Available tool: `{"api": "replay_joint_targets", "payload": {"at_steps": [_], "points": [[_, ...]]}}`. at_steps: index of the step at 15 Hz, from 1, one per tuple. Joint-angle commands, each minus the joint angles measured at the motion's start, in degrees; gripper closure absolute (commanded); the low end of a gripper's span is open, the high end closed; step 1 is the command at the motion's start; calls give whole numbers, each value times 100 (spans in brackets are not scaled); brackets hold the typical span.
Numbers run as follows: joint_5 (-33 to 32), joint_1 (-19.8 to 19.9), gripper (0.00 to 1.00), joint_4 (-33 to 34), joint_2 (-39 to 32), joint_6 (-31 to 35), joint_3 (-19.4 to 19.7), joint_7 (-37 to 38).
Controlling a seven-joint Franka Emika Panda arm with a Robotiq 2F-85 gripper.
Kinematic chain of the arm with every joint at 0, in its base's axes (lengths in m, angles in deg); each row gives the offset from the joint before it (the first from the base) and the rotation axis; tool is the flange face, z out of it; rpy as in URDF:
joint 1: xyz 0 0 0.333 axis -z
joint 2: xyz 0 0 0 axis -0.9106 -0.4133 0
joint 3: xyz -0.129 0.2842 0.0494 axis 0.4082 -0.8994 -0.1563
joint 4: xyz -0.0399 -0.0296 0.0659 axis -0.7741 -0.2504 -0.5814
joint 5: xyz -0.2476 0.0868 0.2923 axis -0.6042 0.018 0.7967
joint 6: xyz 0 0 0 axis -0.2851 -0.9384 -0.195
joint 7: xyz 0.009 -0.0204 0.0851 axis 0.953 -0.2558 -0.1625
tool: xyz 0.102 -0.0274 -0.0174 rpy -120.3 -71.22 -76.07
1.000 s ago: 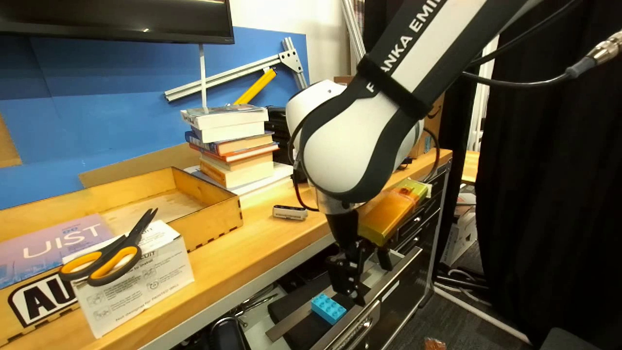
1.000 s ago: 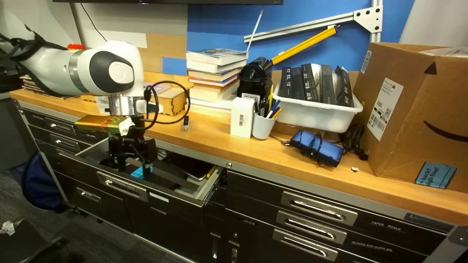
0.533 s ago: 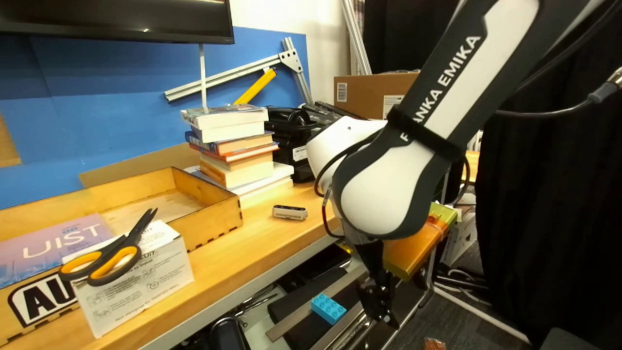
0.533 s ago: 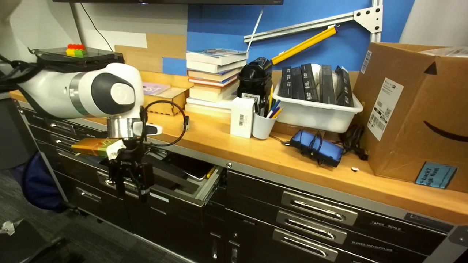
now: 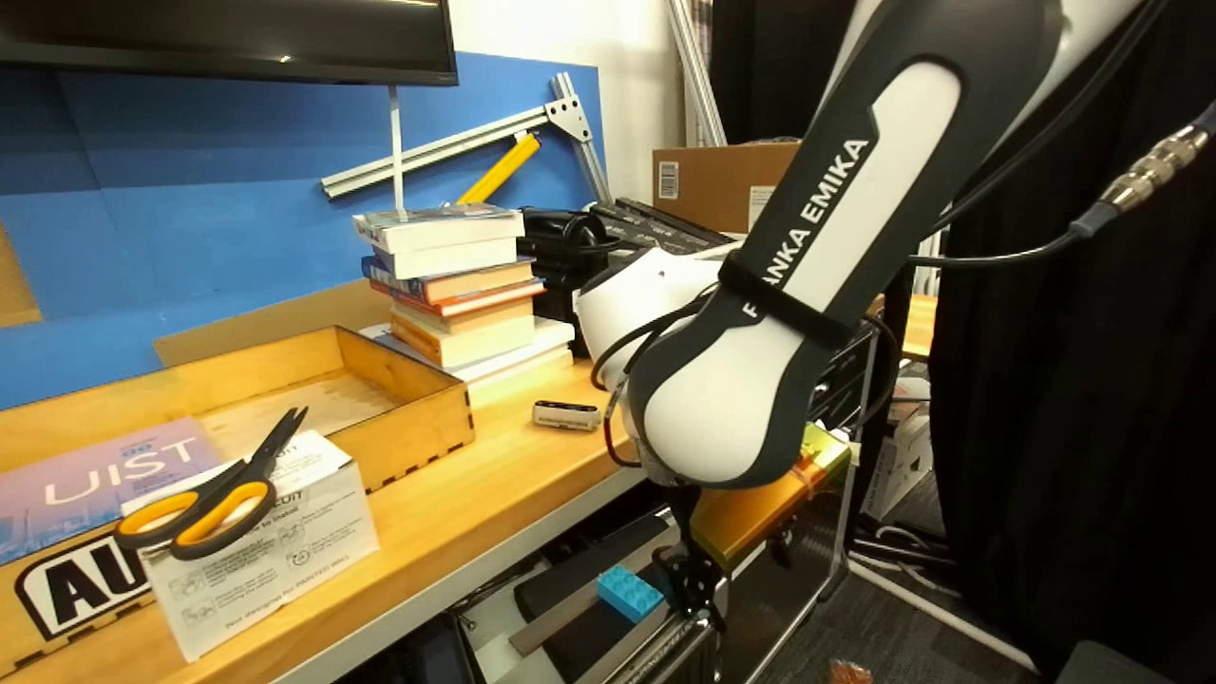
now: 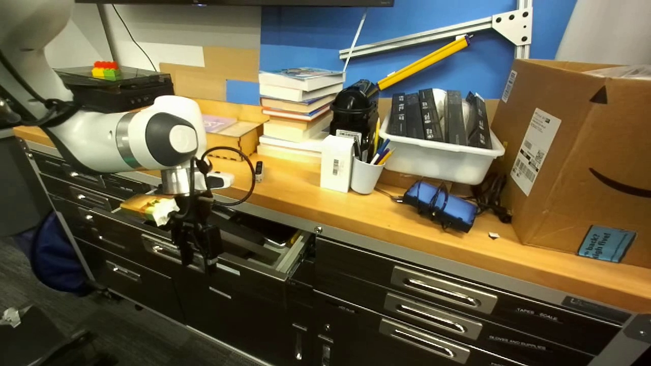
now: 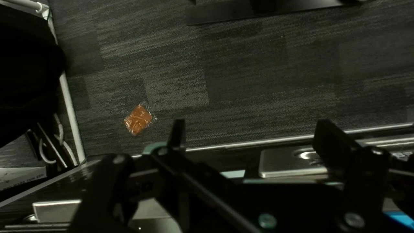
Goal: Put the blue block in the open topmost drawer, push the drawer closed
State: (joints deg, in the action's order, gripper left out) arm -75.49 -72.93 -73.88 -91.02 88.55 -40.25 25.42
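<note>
We observe blue block (image 5: 630, 595): bright, rectangular, round-studded on top, lying inside open drawer (image 6: 259, 279): dark front, metallic top edge. We read pincer (image 7: 251, 129) as spread wide.

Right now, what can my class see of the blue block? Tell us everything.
The block is bright blue, rectangular and plastic-looking, with rows of round studs. It lies flat, studs up, inside the open drawer, seemingly across a grey strip. The end effector, open, isn't gripping it. Its underside is hidden.
</note>
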Motion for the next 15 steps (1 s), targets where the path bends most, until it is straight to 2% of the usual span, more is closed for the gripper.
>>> {"api": "replay_joint_targets", "payload": {"at_steps": [1, 10, 13, 15], "points": [[-258, -319, 0, 727, -482, 122, 36, 409], [-1081, -1039, 0, 2203, -1456, 180, 295, 1116], [-1055, -1089, 0, 2079, -1178, 248, 328, 1150], [-920, -1004, 0, 1664, -743, 254, 290, 1010]]}}
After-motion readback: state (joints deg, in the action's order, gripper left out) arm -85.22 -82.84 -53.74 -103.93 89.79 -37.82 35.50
